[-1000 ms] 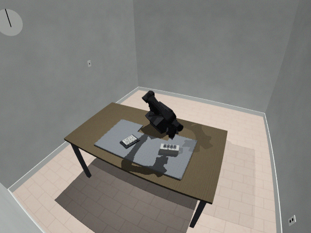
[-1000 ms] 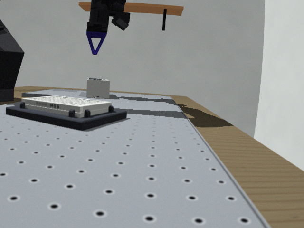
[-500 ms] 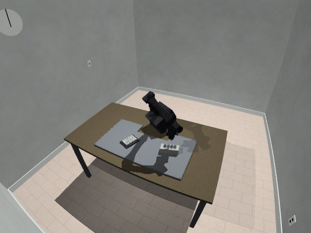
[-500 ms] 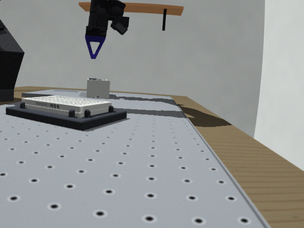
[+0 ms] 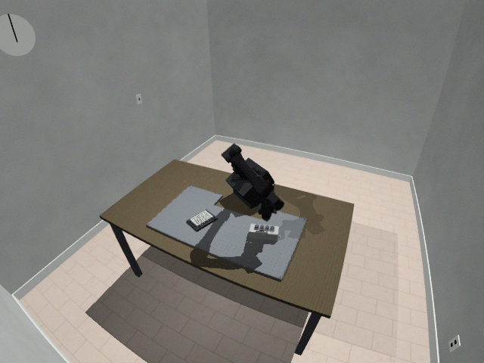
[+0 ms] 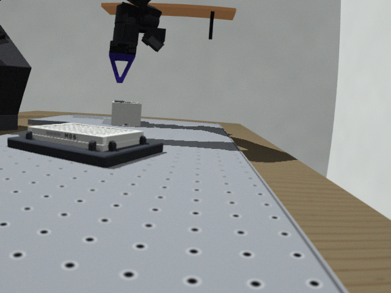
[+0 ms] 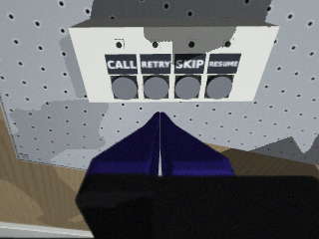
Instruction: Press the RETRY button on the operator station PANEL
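The white PANEL (image 7: 171, 65) lies on the perforated mat, seen from above in the wrist view. Its four grey buttons read from left to right CALL (image 7: 124, 88), RETRY (image 7: 157, 88), SKIP (image 7: 188, 87) and RESUME (image 7: 219, 87). The four lamps beyond the names are dark. My gripper (image 7: 159, 119) is shut and empty; its blue tip sits on the near side of the RETRY button and hangs well above the panel (image 6: 126, 113), as the exterior view shows the gripper (image 6: 118, 80). The white plate M06 (image 6: 85, 135) rests on the black nest N1 (image 6: 84, 149).
The grey perforated mat (image 5: 226, 230) covers the middle of the brown table. The arm's black base (image 5: 249, 183) stands behind the panel (image 5: 264, 231). The plate and nest (image 5: 205, 224) lie to the left of the panel. The table edge (image 6: 315, 201) runs close to the mat.
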Robot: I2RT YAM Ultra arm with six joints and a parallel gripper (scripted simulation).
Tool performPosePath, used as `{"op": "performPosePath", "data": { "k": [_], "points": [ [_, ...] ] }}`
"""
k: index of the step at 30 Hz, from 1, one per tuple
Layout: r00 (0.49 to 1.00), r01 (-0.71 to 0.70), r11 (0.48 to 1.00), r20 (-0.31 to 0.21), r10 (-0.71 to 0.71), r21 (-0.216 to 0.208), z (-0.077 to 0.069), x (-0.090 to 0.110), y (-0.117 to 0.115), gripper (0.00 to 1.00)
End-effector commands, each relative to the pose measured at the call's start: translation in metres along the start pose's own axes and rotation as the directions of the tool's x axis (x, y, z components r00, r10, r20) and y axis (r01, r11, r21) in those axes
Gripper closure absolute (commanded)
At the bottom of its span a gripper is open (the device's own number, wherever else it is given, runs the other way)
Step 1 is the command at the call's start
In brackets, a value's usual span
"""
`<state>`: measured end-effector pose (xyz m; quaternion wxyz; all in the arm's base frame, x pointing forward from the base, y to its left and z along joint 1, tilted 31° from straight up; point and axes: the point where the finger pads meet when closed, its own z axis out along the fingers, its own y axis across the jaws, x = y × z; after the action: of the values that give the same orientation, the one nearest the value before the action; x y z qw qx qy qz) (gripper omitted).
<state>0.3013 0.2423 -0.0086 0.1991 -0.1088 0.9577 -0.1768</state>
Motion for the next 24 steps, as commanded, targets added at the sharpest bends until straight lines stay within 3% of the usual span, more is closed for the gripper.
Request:
{"op": "performPosePath", "data": {
  "k": [1,2,5,16,18,19,24],
  "points": [
    [1.000,0.016,1.000,0.004,-0.016,0.000,0.006,0.003,0.004,1.00],
    [1.000,0.016,1.000,0.026,-0.015,-0.018,-0.001,-0.002,0.009,1.00],
    [1.000,0.017,1.000,0.001,-0.017,0.002,0.012,0.005,0.003,1.00],
    [1.000,0.014,1.000,0.005,-0.014,-0.003,0.025,0.002,0.004,1.00],
    [1.000,0.014,1.000,0.005,-0.014,-0.003,0.025,0.002,0.004,1.00],
    [1.000,0.017,1.000,0.023,-0.017,-0.017,0.018,0.000,0.008,1.00],
    [1.000,0.013,1.000,0.002,-0.013,-0.001,0.034,0.003,0.003,1.00]
  ]
}}
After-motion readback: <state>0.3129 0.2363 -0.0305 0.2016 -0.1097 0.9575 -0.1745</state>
